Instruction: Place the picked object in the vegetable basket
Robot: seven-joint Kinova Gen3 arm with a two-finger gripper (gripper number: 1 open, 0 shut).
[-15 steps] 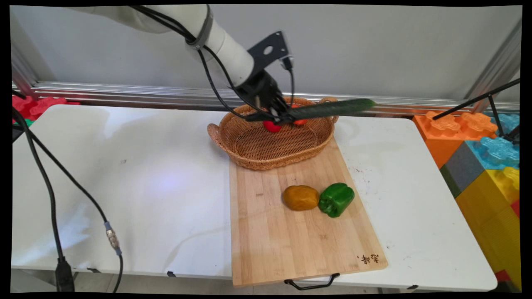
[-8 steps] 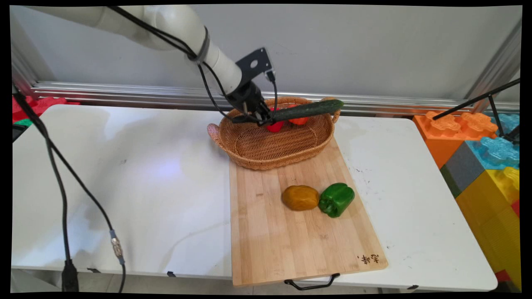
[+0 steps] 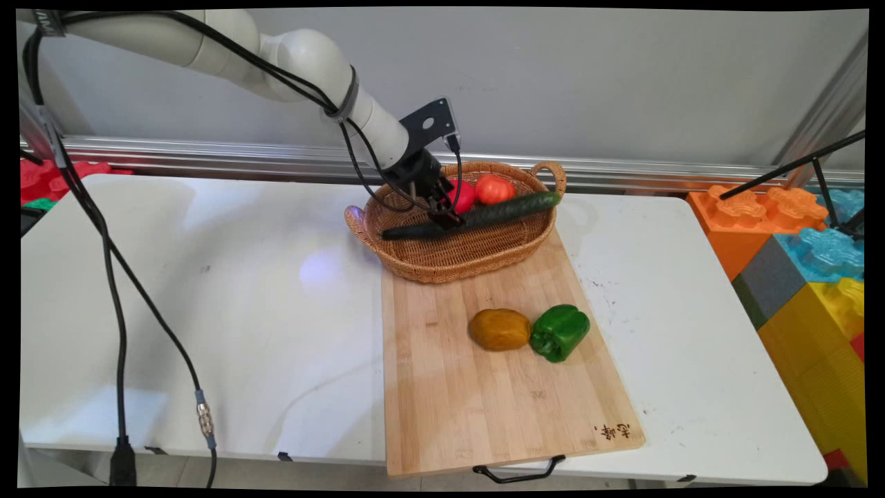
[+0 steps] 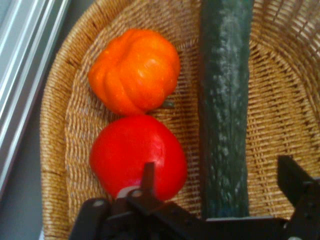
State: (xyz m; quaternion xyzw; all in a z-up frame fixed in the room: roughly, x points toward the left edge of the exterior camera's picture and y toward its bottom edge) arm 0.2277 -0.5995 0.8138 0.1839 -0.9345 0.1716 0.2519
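Cucumber (image 3: pixel 477 216) lying in basket (image 3: pixel 415 259), upper centre of frame, between the gripper (image 4: pixel 220 200) fingers (image 4: pixel 292 175) (apart, one each side, contact unclear) | red tomato (image 4: pixel 137 155) and orange tomato (image 4: pixel 135 70) just beside it | potato (image 3: pixel 500 329) touching green pepper (image 3: pixel 559 332) on cutting board (image 3: pixel 477 408), lower centre

In the wicker basket (image 4: pixel 60 150) a dark green cucumber (image 4: pixel 223 110) lay between the tool's (image 4: pixel 220 195) spread fingers (image 4: pixel 148 180), with a red tomato (image 4: pixel 135 155) and an orange tomato (image 4: pixel 134 70) touching beside it.
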